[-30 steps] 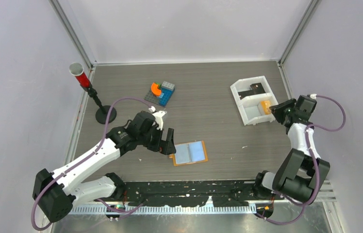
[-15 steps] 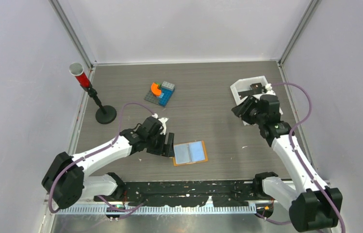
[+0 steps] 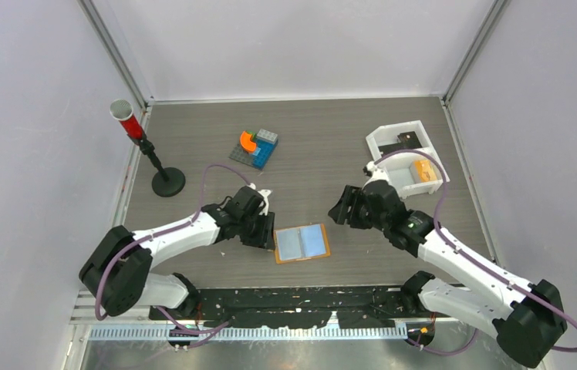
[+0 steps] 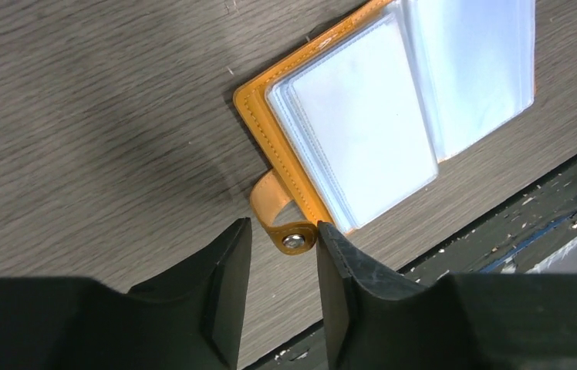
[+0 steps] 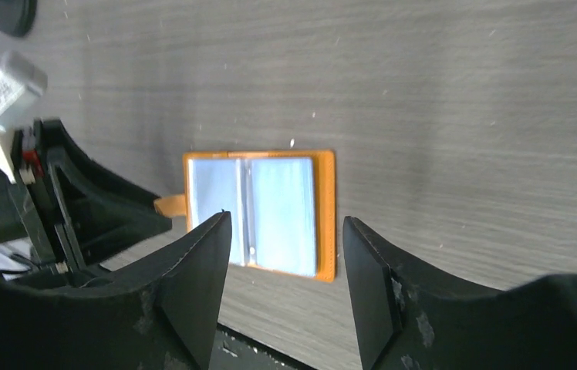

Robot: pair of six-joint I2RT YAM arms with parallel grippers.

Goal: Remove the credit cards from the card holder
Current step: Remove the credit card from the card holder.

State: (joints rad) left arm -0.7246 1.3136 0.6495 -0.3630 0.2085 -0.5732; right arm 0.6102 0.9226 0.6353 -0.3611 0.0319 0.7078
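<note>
Two arms reach in over the grey desk from its near edge, and between them the card holder lies open and flat, close to the near edge and about midway from left to right. Its tan-orange cover faces down and its pale blue clear sleeves face up. I cannot tell whether anything sits inside the sleeves. The left fingers are low at the holder's left edge, parted by a narrow gap. From the left wrist, the small tab with its metal snap lies in that gap, close against one finger, but they are not clamped on it. The right fingers hang just to the far right of the holder, spread wide and holding nothing. From the right wrist, the open holder shows between them, down on the desk. Over at the far right stands a white tray with two compartments. A dark card lies in the far compartment and a small orange block in the near one. Towards the far middle sits a little stack of toy bricks. At the far left stands a black stand topped by a red cup.
</note>
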